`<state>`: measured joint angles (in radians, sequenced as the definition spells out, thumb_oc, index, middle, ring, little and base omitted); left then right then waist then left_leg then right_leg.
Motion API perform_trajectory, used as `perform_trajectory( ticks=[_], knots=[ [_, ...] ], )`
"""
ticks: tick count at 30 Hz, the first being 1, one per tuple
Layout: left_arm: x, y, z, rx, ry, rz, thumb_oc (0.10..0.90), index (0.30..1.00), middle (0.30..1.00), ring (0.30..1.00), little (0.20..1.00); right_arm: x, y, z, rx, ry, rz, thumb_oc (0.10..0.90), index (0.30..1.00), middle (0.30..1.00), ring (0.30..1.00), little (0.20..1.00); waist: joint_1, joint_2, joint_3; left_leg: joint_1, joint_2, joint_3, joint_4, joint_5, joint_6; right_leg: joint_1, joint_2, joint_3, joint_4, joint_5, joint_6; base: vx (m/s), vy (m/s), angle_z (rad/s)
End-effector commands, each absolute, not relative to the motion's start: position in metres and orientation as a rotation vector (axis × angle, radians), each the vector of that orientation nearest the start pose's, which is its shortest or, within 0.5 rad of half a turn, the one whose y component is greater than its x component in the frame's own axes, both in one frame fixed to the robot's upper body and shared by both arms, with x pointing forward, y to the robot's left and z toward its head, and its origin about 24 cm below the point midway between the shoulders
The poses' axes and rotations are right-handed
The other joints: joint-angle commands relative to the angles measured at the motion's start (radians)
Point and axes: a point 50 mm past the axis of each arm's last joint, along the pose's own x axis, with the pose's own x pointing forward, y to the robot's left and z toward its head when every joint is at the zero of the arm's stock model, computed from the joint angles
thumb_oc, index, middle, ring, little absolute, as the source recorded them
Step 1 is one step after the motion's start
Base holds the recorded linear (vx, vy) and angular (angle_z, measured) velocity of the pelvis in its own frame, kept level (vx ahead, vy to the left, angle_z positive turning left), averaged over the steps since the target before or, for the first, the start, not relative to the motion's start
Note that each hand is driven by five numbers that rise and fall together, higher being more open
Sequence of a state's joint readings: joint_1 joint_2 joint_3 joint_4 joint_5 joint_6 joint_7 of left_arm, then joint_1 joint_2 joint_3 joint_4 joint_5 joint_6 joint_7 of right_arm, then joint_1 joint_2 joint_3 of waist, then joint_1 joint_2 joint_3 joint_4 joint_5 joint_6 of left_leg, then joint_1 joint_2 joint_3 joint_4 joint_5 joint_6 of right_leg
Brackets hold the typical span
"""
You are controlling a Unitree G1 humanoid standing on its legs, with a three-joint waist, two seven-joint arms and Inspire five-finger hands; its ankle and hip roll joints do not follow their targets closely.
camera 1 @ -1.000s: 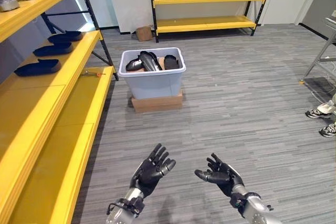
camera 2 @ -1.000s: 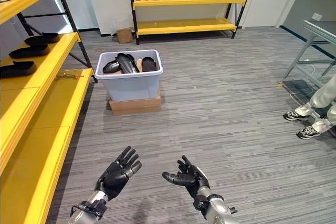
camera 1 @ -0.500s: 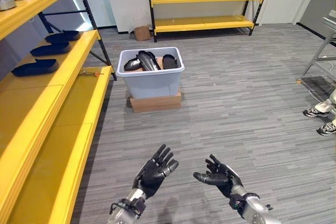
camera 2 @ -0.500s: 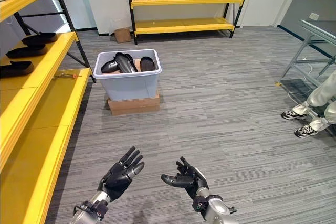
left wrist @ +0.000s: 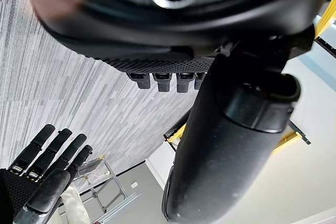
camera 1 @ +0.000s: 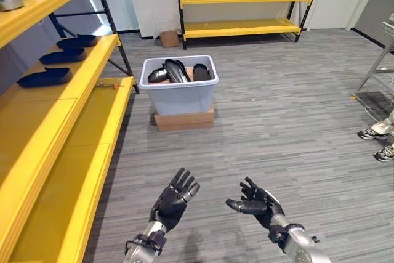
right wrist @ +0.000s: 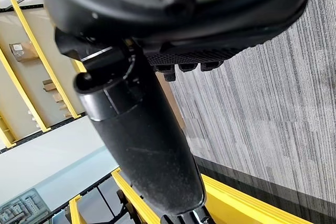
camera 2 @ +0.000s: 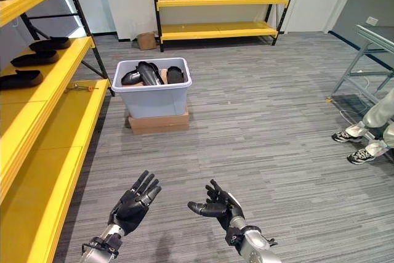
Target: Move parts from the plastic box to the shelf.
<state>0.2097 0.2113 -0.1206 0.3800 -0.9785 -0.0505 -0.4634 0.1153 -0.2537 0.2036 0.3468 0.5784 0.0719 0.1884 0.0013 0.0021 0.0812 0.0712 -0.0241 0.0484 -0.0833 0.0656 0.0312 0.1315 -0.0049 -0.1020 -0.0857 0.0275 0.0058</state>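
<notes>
Here, the pale grey plastic box (camera 1: 178,89) is seen standing on a flat brown cardboard carton (camera 1: 184,118), which appears to raise it off the grey striped carpet (camera 1: 295,127), probably so that its contents can be reached with less stooping. Several dark, curved moulded parts (camera 1: 176,71) are heaped inside it, their ends rising above the rim. Just to the box's left, the long yellow metal shelf (camera 1: 58,127) is set along the wall; on its middle level three dark blue shallow pieces (camera 1: 44,77) are laid in a row, apart from one another, which suggests that this level is meant to receive what is carried over.

The dark left hand (camera 1: 173,200) and the dark right hand (camera 1: 255,203) are held low in front of the robot, near each other but not touching. Both are empty: the left is raised with fingers straight and spread, the right is turned palm-inward with fingers loosely relaxed. Nothing is grasped by either.

The box and its parts lie well ahead of both hands, with a stretch of bare carpet between. An approach is judged to be needed before any part can be reached.
</notes>
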Motion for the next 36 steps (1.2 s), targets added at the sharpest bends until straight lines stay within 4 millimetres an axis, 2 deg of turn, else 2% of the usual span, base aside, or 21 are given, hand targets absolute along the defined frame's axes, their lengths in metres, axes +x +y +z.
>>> perform_trajectory(
  ticks=[1, 4, 7, 8, 10, 13, 14, 15, 16, 17, 18, 19, 21, 24, 27, 29, 33, 34, 35, 36],
  knots=[
    [0.207, 0.168, -0.033, -0.998, 0.102, -0.263, 0.900, 1.000, 1.000, 1.000, 1.000, 0.226, -0.160, -0.020, 0.334, 0.302, 0.278, 0.900, 1.000, 1.000, 1.000, 1.000, -0.007, -0.034, -0.044, 0.028, 0.030, 0.001, -0.004, -0.025, -0.021, -0.028, -0.089, -0.014, 0.030, 0.048, 0.075, 0.04, 0.167, 0.01],
    [0.211, 0.164, -0.027, -0.973, 0.071, -0.316, 0.900, 1.000, 1.000, 1.000, 1.000, 0.229, -0.161, -0.018, 0.334, 0.289, 0.263, 0.900, 1.000, 1.000, 1.000, 1.000, -0.009, -0.037, -0.033, 0.025, 0.025, -0.002, -0.001, -0.021, -0.008, -0.052, -0.087, -0.017, 0.120, 0.008, 0.073, 0.01, 0.116, 0.06],
    [0.211, 0.164, -0.027, -0.973, 0.071, -0.316, 0.900, 1.000, 1.000, 1.000, 1.000, 0.229, -0.161, -0.018, 0.334, 0.289, 0.263, 0.900, 1.000, 1.000, 1.000, 1.000, -0.009, -0.037, -0.033, 0.025, 0.025, -0.002, -0.001, -0.021, -0.008, -0.052, -0.087, -0.017, 0.120, 0.008, 0.073, -0.01, 0.093, 0.08],
    [0.219, 0.159, -0.020, -0.917, 0.067, -0.358, 0.900, 1.000, 1.000, 1.000, 1.000, 0.234, -0.162, -0.012, 0.351, 0.241, 0.225, 0.900, 1.000, 1.000, 1.000, 1.000, -0.015, -0.039, 0.025, 0.004, 0.012, -0.006, 0.032, -0.018, 0.040, -0.196, -0.104, -0.025, 0.467, 0.041, 0.116, -0.04, 0.265, 0.07],
    [0.221, 0.162, -0.020, -0.908, 0.072, -0.357, 0.900, 1.000, 1.000, 1.000, 1.000, 0.236, -0.161, -0.009, 0.359, 0.221, 0.225, 0.900, 1.000, 1.000, 1.000, 1.000, -0.010, -0.042, 0.049, -0.005, 0.009, 0.004, 0.046, -0.019, 0.051, -0.269, -0.093, -0.026, 0.591, 0.083, 0.134, 0.02, 0.177, 0.04],
    [0.222, 0.165, -0.018, -0.909, 0.070, -0.364, 0.900, 1.000, 1.000, 1.000, 1.000, 0.236, -0.163, -0.008, 0.368, 0.208, 0.227, 0.900, 1.000, 1.000, 1.000, 1.000, -0.018, -0.060, 0.065, 0.000, -0.006, -0.002, 0.060, -0.036, 0.051, -0.292, -0.048, -0.021, 0.536, 0.105, 0.135, 0.17, -0.031, 0.17],
    [0.224, 0.165, -0.017, -0.908, 0.072, -0.369, 0.900, 1.000, 1.000, 1.000, 1.000, 0.234, -0.166, -0.008, 0.366, 0.199, 0.229, 0.900, 1.000, 1.000, 1.000, 1.000, -0.034, -0.076, 0.071, 0.014, -0.027, -0.008, 0.068, -0.054, 0.048, -0.287, -0.026, -0.016, 0.412, 0.119, 0.121, 0.33, -0.081, 0.20],
    [0.223, 0.164, -0.017, -0.908, 0.073, -0.370, 0.900, 1.000, 1.000, 1.000, 1.000, 0.233, -0.166, -0.007, 0.366, 0.199, 0.229, 0.900, 1.000, 1.000, 1.000, 1.000, -0.038, -0.079, 0.075, 0.023, -0.032, -0.010, 0.069, -0.060, 0.047, -0.282, -0.025, -0.018, 0.366, 0.127, 0.119, 0.61, -0.150, 0.20],
    [0.221, 0.160, -0.019, -0.898, 0.089, -0.379, 0.900, 1.000, 1.000, 1.000, 1.000, 0.230, -0.167, -0.006, 0.344, 0.182, 0.232, 0.900, 1.000, 1.000, 1.000, 1.000, -0.061, -0.099, 0.087, 0.068, -0.064, -0.025, 0.078, -0.110, 0.051, -0.315, -0.029, -0.007, 0.171, 0.206, 0.125, 0.44, -0.112, 0.07],
    [0.220, 0.160, -0.019, -0.899, 0.091, -0.380, 0.900, 1.000, 1.000, 1.000, 1.000, 0.229, -0.168, -0.006, 0.342, 0.182, 0.230, 0.900, 1.000, 1.000, 1.000, 1.000, -0.064, -0.097, 0.089, 0.075, -0.064, -0.029, 0.080, -0.118, 0.052, -0.314, -0.027, -0.004, 0.155, 0.214, 0.127, 0.64, -0.149, 0.07],
    [0.214, 0.157, -0.024, -0.902, 0.107, -0.389, 0.900, 1.000, 1.000, 1.000, 1.000, 0.226, -0.168, -0.008, 0.336, 0.183, 0.219, 0.900, 1.000, 1.000, 1.000, 1.000, -0.077, -0.101, 0.091, 0.094, -0.080, -0.050, 0.088, -0.143, 0.062, -0.345, -0.031, 0.031, 0.099, 0.255, 0.135, 0.40, -0.071, 0.11],
    [0.211, 0.156, -0.027, -0.897, 0.116, -0.399, 0.900, 1.000, 1.000, 1.000, 1.000, 0.225, -0.168, -0.010, 0.337, 0.185, 0.212, 0.900, 1.000, 1.000, 1.000, 1.000, -0.084, -0.099, 0.094, 0.103, -0.084, -0.059, 0.103, -0.163, 0.068, -0.362, -0.028, 0.046, 0.106, 0.269, 0.138, 0.42, -0.070, 0.28],
    [0.210, 0.156, -0.027, -0.893, 0.118, -0.406, 0.900, 1.000, 1.000, 1.000, 1.000, 0.225, -0.169, -0.010, 0.337, 0.186, 0.207, 0.900, 1.000, 1.000, 1.000, 1.000, -0.086, -0.099, 0.092, 0.102, -0.086, -0.057, 0.110, -0.168, 0.071, -0.356, -0.025, 0.048, 0.106, 0.259, 0.132, 0.23, -0.042, 0.51],
    [0.211, 0.147, -0.026, -0.901, 0.118, -0.449, 0.900, 1.000, 1.000, 1.000, 1.000, 0.224, -0.174, -0.017, 0.328, 0.215, 0.180, 0.900, 1.000, 1.000, 1.000, 1.000, -0.096, -0.095, 0.063, 0.093, -0.103, -0.054, 0.167, -0.202, 0.080, -0.332, -0.016, 0.044, 0.143, 0.210, 0.106, 0.46, -0.127, 0.35],
    [0.211, 0.144, -0.025, -0.932, 0.118, -0.429, 0.900, 1.000, 1.000, 1.000, 1.000, 0.221, -0.175, -0.022, 0.313, 0.252, 0.169, 0.900, 1.000, 1.000, 1.000, 1.000, -0.096, -0.088, 0.025, 0.102, -0.110, -0.066, 0.195, -0.221, 0.074, -0.290, 0.008, 0.039, 0.143, 0.158, 0.073, 0.43, -0.148, 0.28],
    [0.209, 0.144, -0.026, -0.940, 0.118, -0.414, 0.900, 1.000, 1.000, 1.000, 1.000, 0.216, -0.177, -0.025, 0.310, 0.279, 0.159, 0.900, 1.000, 1.000, 1.000, 1.000, -0.094, -0.082, -0.011, 0.100, -0.117, -0.094, 0.242, -0.187, 0.057, -0.255, 0.044, 0.042, 0.134, 0.125, 0.042, 0.44, -0.166, -0.02],
    [0.209, 0.147, -0.027, -0.938, 0.116, -0.381, 0.900, 1.000, 1.000, 1.000, 1.000, 0.212, -0.183, -0.026, 0.293, 0.293, 0.151, 0.900, 1.000, 1.000, 1.000, 1.000, -0.100, -0.065, -0.038, 0.085, -0.124, -0.083, 0.437, -0.094, 0.006, -0.242, 0.062, 0.003, 0.152, 0.067, 0.007, 0.28, -0.115, -0.09],
    [0.209, 0.147, -0.028, -0.935, 0.117, -0.369, 0.900, 1.000, 1.000, 1.000, 1.000, 0.211, -0.185, -0.026, 0.287, 0.296, 0.148, 0.900, 1.000, 1.000, 1.000, 1.000, -0.099, -0.066, -0.033, 0.022, -0.130, -0.057, 0.594, -0.029, -0.022, -0.231, 0.060, -0.007, 0.158, 0.053, -0.010, 0.21, -0.111, 0.03],
    [0.209, 0.147, -0.028, -0.936, 0.117, -0.367, 0.900, 1.000, 1.000, 1.000, 1.000, 0.210, -0.187, -0.027, 0.279, 0.301, 0.145, 0.900, 1.000, 1.000, 1.000, 1.000, -0.098, -0.073, -0.027, -0.045, -0.120, -0.035, 0.705, 0.007, -0.036, -0.219, 0.054, -0.008, 0.161, 0.048, -0.021, 0.17, -0.088, 0.13],
    [0.209, 0.147, -0.028, -0.936, 0.117, -0.367, 0.900, 1.000, 1.000, 1.000, 1.000, 0.210, -0.187, -0.027, 0.279, 0.301, 0.145, 0.900, 1.000, 1.000, 1.000, 1.000, -0.098, -0.072, -0.028, -0.046, -0.120, -0.035, 0.706, 0.007, -0.036, -0.219, 0.054, -0.008, 0.162, 0.048, -0.021, 0.16, -0.094, 0.05]
  ],
)
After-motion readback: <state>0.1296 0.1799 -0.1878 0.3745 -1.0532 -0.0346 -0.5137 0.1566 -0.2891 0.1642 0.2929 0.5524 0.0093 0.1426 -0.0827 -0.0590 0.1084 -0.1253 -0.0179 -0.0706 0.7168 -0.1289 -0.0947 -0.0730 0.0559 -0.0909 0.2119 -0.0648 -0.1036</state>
